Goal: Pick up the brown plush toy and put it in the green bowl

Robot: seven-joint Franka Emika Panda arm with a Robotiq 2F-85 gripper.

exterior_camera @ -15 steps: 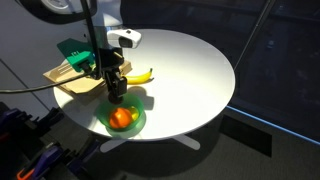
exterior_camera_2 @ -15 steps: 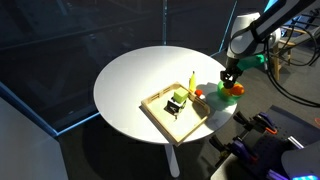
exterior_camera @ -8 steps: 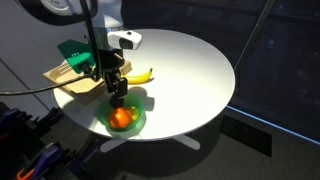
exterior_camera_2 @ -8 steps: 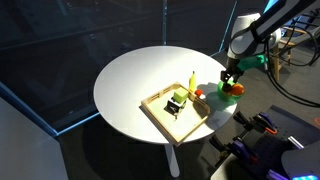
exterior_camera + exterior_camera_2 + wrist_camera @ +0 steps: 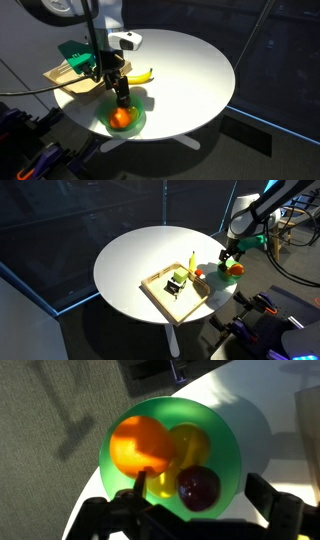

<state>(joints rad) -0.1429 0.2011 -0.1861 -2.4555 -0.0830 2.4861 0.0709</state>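
The small, roundish, dark maroon-brown plush toy lies inside the round, shallow, bright green bowl (image 5: 218, 426). In the wrist view it sits between the two dark fingers (image 5: 268, 500) of the end effector (image 5: 200, 512). The end effector is released, its fingers spread wide to either side of the toy and gripping nothing. How high it hangs above the toy cannot be told.

The toy's surface looks smooth and shiny. A glossy yellow rounded piece (image 5: 182, 452) sits against it, and beyond that is a smooth, round orange fruit (image 5: 140, 445). All three lie in the bowl, whose plastic-looking wall is smooth and even.

In both exterior views the end effector (image 5: 120, 93) (image 5: 228, 259) hangs over the bowl (image 5: 140, 122) (image 5: 229, 279), which stands near the edge of a round, white, smooth-topped bench (image 5: 190, 70) (image 5: 140, 255). Just beside the bowl lies a curved yellow banana (image 5: 141, 75) (image 5: 193, 260). Next to that is a flat, square, light wooden tray (image 5: 62, 76) (image 5: 158, 293) with a raised rim. In an exterior view a small red ball (image 5: 199, 274) sits between the tray and the bowl.

The bench stands on a dark floor (image 5: 270, 150), with tall glass panels (image 5: 60, 230) behind it.
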